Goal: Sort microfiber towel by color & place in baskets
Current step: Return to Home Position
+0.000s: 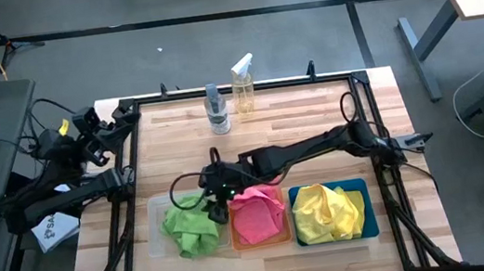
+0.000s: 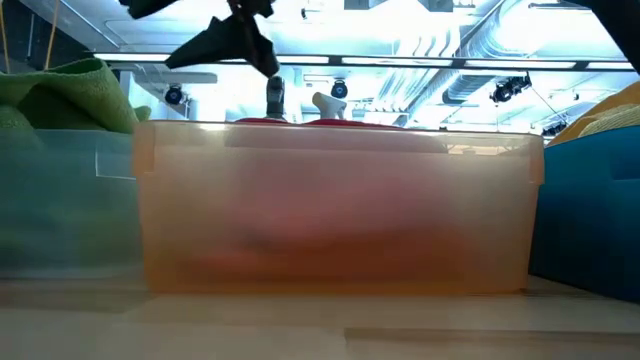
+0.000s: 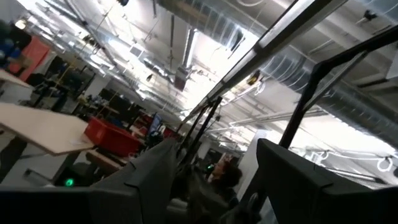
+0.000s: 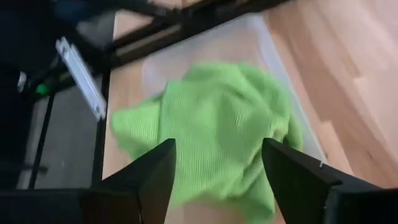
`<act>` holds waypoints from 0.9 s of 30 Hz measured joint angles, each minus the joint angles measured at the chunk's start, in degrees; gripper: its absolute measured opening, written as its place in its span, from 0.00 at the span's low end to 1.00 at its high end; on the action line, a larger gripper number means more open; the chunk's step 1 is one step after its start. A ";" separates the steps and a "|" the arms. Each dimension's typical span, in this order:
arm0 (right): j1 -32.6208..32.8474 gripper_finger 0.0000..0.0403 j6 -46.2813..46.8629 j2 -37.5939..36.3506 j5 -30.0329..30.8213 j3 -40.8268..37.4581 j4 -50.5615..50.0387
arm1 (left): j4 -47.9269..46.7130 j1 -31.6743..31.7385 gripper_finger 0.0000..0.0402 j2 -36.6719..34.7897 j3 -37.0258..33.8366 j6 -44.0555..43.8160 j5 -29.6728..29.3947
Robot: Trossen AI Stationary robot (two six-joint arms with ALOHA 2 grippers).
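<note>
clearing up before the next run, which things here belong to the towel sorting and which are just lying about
In the job: green towels, clear bin; pink towels, orange bin; yellow towels, blue bin; right gripper open over the green towels; left gripper open, by the table's left edge.
Lying about: two spray bottles at the table's back.

We see green towels in the clear bin, a pink towel in the orange bin, yellow towels in the blue bin.

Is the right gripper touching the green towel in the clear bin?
Apart. In the low view the right gripper hangs high, with a plain gap between it and the green towel.
</note>
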 joint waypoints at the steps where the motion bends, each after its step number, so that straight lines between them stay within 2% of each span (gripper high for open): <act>1: -0.15 0.58 -0.89 -0.51 -1.02 0.00 -1.80 | 0.01 -0.05 0.53 0.00 -0.54 0.00 -0.11; 4: -0.23 0.58 -4.74 -3.02 -0.10 -0.04 -11.23 | 0.42 -0.69 0.53 0.25 -2.43 -0.42 -0.35; 8: -0.21 0.54 -9.81 -8.08 7.57 -0.04 -23.27 | 0.98 -3.20 0.53 2.46 -6.05 -0.90 -2.66; 12: -0.28 0.47 -12.16 -14.61 15.13 -0.07 -31.72 | 12.09 -8.06 0.50 7.57 -9.90 1.80 -7.30; 16: -1.06 0.34 -11.36 -20.73 18.67 -0.02 -39.55 | 22.31 -14.39 0.38 15.30 -11.40 7.19 -10.52; 21: -2.07 0.05 -7.80 -26.99 20.99 -0.04 -48.06 | 21.68 -21.09 0.09 20.12 -13.44 13.38 -12.83; 23: -2.12 0.03 -5.74 -29.28 22.52 -0.04 -50.63 | 23.08 -23.11 0.03 19.57 -15.84 13.68 -13.41; 27: -0.91 0.03 -0.32 -33.74 25.25 -0.04 -54.98 | 24.91 -26.52 0.02 14.67 -22.38 12.57 -16.14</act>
